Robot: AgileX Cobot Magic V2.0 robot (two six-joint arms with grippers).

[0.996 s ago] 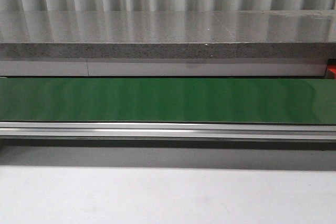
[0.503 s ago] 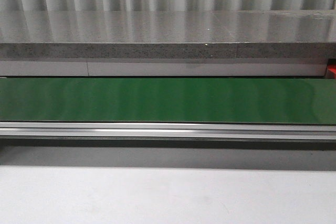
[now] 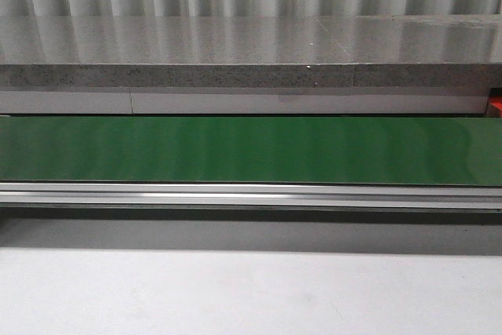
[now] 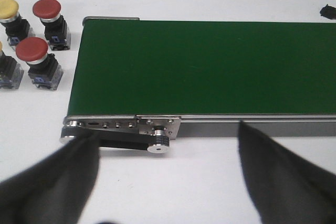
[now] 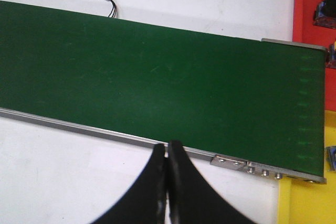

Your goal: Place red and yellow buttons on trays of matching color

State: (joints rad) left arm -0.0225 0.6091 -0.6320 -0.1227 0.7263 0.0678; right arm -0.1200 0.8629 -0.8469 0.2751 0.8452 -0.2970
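Two claws hover over the white table [image 4: 199, 182]: the left claw [image 4: 168, 182] spread wide and empty, the right claw [image 5: 167, 190] pinched shut on nothing. Beside the smooth green conveyor belt [image 4: 210, 66] stand mushroom-capped red buttons [image 4: 32, 51] and yellow buttons [image 4: 8, 9]. Glossy red tray [image 5: 314, 3] and yellow tray [image 5: 307, 203] flank the belt's other end.

You won't find any readable text, label, brand, number or sign in these views. The green conveyor belt [image 3: 251, 151] is plain, and so is its aluminium side rail [image 3: 251, 194]. The red buttons [image 4: 46, 9] and the yellow buttons [image 4: 8, 8] carry no legible marking on their caps, and the blue parts on their bases are too small to read.
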